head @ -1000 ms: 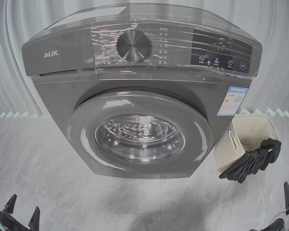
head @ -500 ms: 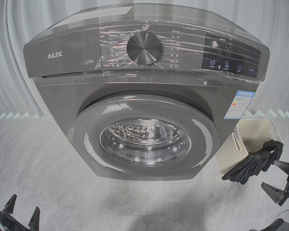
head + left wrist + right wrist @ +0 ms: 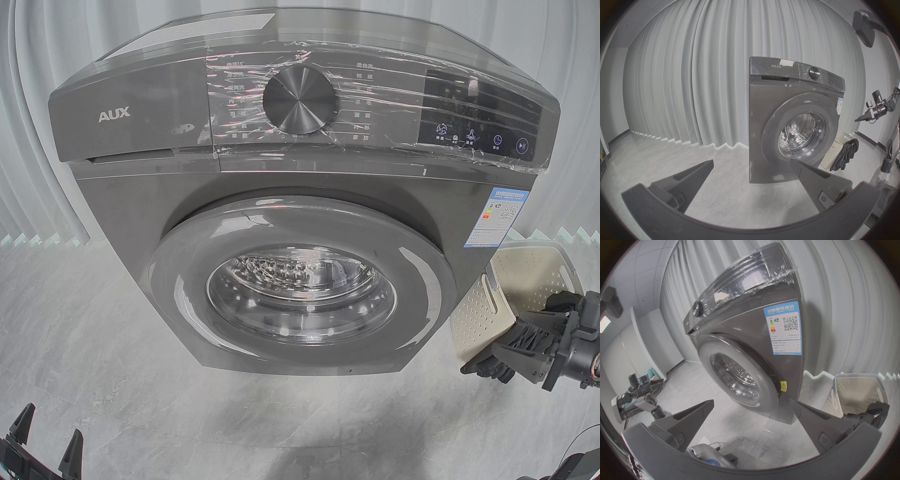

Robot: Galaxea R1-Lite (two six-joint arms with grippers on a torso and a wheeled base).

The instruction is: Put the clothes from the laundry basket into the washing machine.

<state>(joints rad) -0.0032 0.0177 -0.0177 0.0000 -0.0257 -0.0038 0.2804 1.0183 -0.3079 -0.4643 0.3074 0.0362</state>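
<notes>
A grey washing machine (image 3: 300, 206) stands in front of me with its round glass door (image 3: 300, 290) shut. To its right a cream laundry basket (image 3: 531, 275) sits on the floor, and black clothes (image 3: 490, 369) hang over its front rim. My right gripper (image 3: 507, 337) is open and overlaps those clothes in the head view; I cannot tell whether it touches them. In the right wrist view the open right gripper (image 3: 751, 402) faces the machine, with the basket (image 3: 856, 390) and clothes (image 3: 876, 408) off to one side. My left gripper (image 3: 47, 437) is open, low at the near left.
Pale marble floor (image 3: 125, 350) spreads around the machine, and a white pleated curtain (image 3: 37, 156) hangs behind it. The left wrist view takes in the whole machine (image 3: 793, 118), the basket (image 3: 834, 147) and the draped clothes (image 3: 845, 153) from a distance.
The head camera shifted slightly at first. My right gripper came in from the lower right edge and moved left, in front of the black clothes. The left gripper stayed put.
</notes>
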